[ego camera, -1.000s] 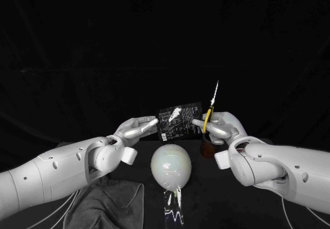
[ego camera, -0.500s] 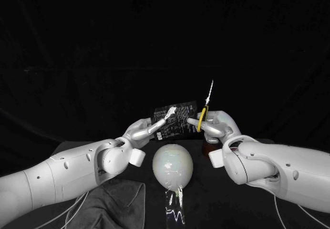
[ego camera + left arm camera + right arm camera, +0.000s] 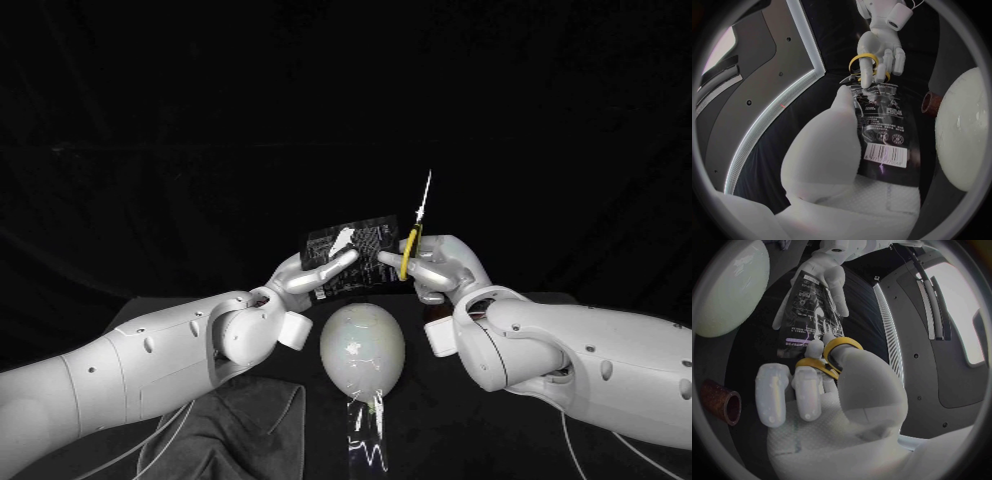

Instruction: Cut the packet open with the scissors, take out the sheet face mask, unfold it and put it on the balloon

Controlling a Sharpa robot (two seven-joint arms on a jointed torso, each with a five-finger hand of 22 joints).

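A pale egg-shaped balloon (image 3: 359,350) lies mid-way across the black table (image 3: 447,450). Just beyond its far end the room is crowded. There the left hand (image 3: 310,275) grips a black printed packet (image 3: 351,255), and the right hand (image 3: 433,268) holds yellow-handled scissors (image 3: 414,238) with blades upright beside the packet's edge. The white forearms flank the balloon, leaving narrow gaps at its sides. A short brown tube (image 3: 929,102) sits just right of the balloon. A dark grey cloth (image 3: 238,425) covers the table to its near left, and a clear crinkled strip (image 3: 368,440) trails from its near end. A hand could pass over the tabletop to the balloon's near right.
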